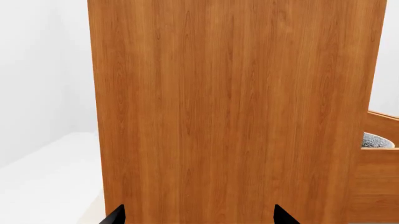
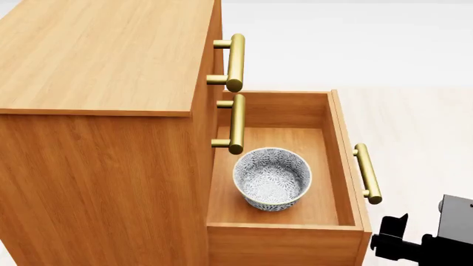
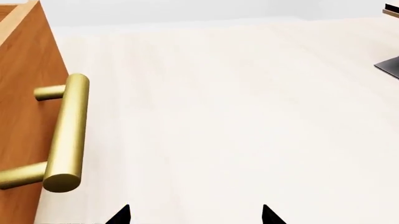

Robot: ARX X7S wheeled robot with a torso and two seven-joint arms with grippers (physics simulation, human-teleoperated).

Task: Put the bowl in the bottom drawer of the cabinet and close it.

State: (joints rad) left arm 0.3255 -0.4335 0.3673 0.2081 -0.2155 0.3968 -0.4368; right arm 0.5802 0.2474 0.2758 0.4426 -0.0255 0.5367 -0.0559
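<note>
Sitting upright inside the pulled-out bottom drawer [image 2: 333, 166], nearer its front half: the bowl [image 2: 273, 178], well apart from both sets of jaws. Showing a sliver of patterned rim past the cabinet [image 1: 231, 107] side in the left wrist view. Hovering beside the drawer front, just off its brass handle [image 3: 65, 135], over pale floor [image 3: 237, 116]: the right gripper [image 3: 194, 215], jaws spread wide, gripping nothing. Facing the cabinet's flat side panel: the left gripper [image 1: 198, 215], jaws likewise standing apart, touching nothing.
</note>
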